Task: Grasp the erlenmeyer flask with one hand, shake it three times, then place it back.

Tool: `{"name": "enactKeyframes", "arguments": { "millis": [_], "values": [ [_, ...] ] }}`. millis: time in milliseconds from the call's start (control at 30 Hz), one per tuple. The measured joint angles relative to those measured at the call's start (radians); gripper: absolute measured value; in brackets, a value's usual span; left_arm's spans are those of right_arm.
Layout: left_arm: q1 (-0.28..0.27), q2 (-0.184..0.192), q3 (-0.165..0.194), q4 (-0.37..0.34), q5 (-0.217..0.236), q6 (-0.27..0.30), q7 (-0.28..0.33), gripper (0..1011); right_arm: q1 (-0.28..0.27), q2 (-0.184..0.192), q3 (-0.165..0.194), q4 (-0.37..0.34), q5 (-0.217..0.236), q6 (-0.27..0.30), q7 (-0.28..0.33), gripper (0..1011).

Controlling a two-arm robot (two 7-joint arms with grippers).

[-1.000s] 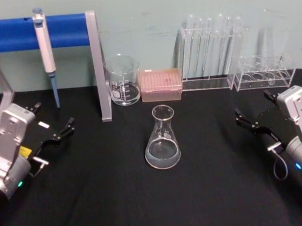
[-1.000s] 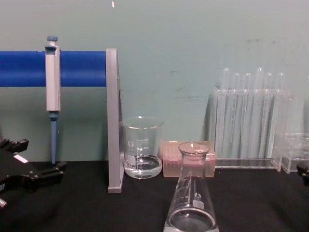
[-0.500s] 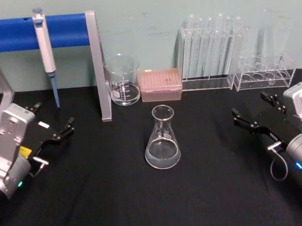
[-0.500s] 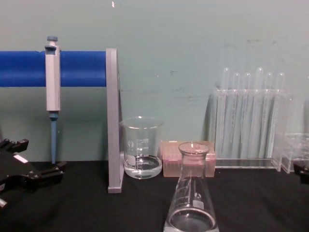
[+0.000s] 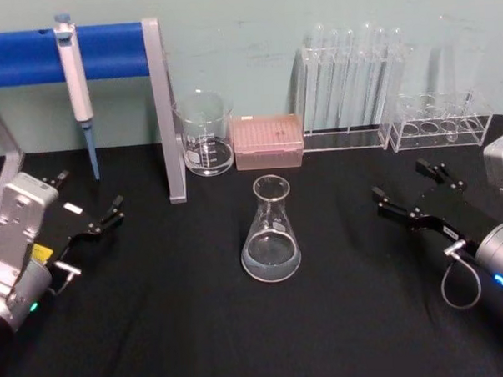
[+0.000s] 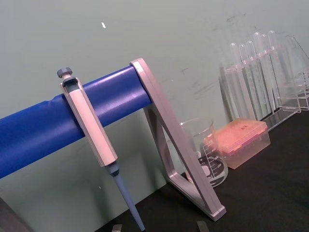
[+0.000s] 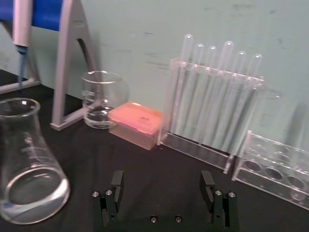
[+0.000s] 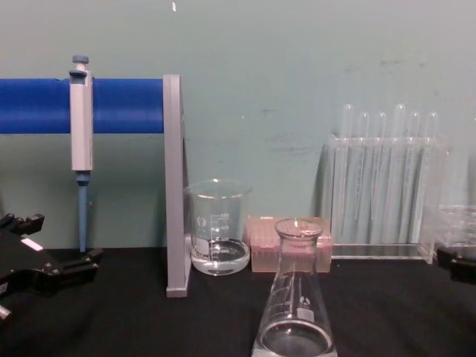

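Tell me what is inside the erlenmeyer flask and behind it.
The erlenmeyer flask holds a shallow layer of clear liquid. Behind it stands the pink box, its front partly covered by the flask's neck in the chest view. The open right gripper hangs apart, to its right.

Clear erlenmeyer flask (image 5: 270,238) upright; right gripper (image 5: 400,182) well apart, jaws spread

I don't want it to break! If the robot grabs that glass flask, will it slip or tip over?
The flask is smooth clear glass, so probably slippery, and it could crack if dropped. Its wide base, with liquid low inside, should keep it from tipping easily. The open right gripper sits apart on its right.
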Motion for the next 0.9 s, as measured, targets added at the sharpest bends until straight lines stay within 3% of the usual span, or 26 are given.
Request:
{"name": "enactKeyframes", "arguments": {
  "millis": [533, 900],
  "values": [
    [0.0, 0.0, 0.0, 0.0, 0.0, 0.0, 0.0, 1001, -0.044, -0.009, 0.015, -0.061, 0.012, 0.018, 0.077, 1002],
    [0.0, 0.0, 0.0, 0.0, 0.0, 0.0, 0.0, 1001, -0.072, -0.025, -0.003, -0.108, 0.01, 0.039, 0.148, 1002]
  ]
}}
